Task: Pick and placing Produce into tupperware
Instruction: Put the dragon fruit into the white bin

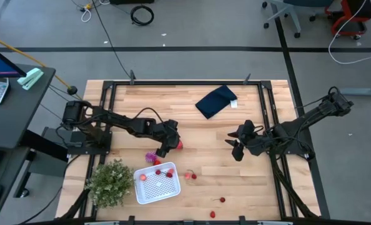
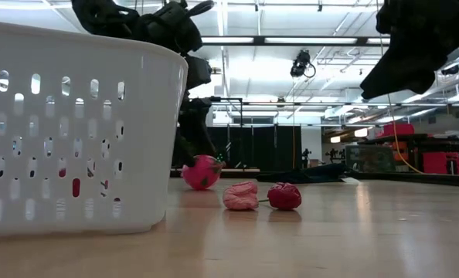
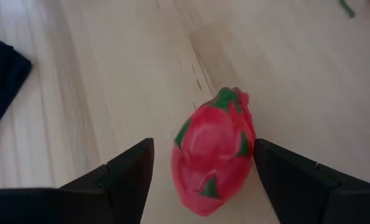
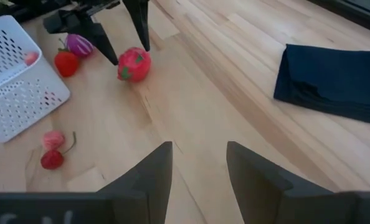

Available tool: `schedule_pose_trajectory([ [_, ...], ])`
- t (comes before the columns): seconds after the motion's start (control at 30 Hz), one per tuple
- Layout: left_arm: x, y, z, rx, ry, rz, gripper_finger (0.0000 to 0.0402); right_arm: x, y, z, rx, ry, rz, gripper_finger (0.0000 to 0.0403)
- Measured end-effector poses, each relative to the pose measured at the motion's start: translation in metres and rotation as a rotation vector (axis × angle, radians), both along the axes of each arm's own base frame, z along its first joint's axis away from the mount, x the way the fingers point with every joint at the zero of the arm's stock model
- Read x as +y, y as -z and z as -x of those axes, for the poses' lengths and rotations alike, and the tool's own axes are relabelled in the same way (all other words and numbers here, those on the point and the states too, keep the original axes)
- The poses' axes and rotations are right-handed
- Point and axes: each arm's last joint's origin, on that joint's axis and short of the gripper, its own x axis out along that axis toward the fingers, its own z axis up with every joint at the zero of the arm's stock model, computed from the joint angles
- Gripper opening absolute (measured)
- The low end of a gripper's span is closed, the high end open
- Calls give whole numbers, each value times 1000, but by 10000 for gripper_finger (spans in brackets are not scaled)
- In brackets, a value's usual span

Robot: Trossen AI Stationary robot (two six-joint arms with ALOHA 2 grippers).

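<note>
I am watching the left gripper [image 1: 171,143] reaching across the wooden table [image 1: 192,119], its arm stretching out low from its base and bending down just beyond the white tupperware [image 1: 155,183], on the side facing the navy cloth [image 1: 215,100]. Its fingers [image 3: 126,171] are standing apart, straddling a red dragon-fruit piece [image 3: 213,151] with green flecks; one finger is sitting right against the fruit's side, the other is leaving a clear gap, and the fruit is lying on the wood. From the right wrist camera the same red piece [image 4: 134,64] is showing between the two dark finger tips pointing down at it.

The tupperware is sitting near the table's front edge, just beside a green bushy plant [image 1: 110,180], with a few small red fruits [image 1: 162,172] lying inside it. Against its far rim, a spiky magenta piece [image 1: 150,156] and a strawberry [image 4: 66,63] are resting on the table. A pale pink fruit [image 2: 240,195] and a red cherry [image 2: 284,196] are lying together just beside the tupperware, away from the plant, and two more small red fruits [image 1: 222,200] are sitting farther out along the front edge.

The right gripper [image 1: 237,144] is hovering well apart from the tupperware, its arm folding in from the table's side, fingers [image 4: 152,177] held open over bare wood.
</note>
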Motion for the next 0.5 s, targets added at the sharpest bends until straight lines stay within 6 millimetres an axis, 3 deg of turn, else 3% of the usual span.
schedule_pose_trajectory([
  [0.5,-2,21,-8,22,-19,55,282,0,-1,-1,-13,3,-8,160],
])
